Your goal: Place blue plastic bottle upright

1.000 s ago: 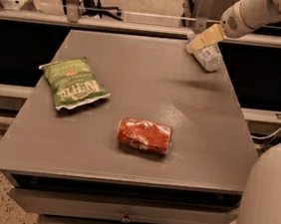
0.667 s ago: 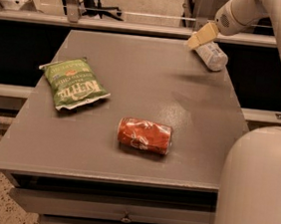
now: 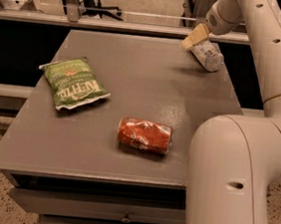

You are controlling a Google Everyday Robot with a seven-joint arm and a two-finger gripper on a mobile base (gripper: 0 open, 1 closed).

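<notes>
Touching the blue plastic bottle [image 3: 209, 56], seemingly: gripper [image 3: 194, 38] at far edge of table [image 3: 134, 78].

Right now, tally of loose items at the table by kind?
Bottles: 1, blue plastic bottle, by the gripper, far right of the table
Bags: 1, green chip bag
Cans: 1, red can
Total: 3

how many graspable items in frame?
3. Green chip bag on the table's left side; crushed red can front-centre; blue plastic bottle tilted at the far-right corner, with the gripper at its upper end. None look hidden.
</notes>
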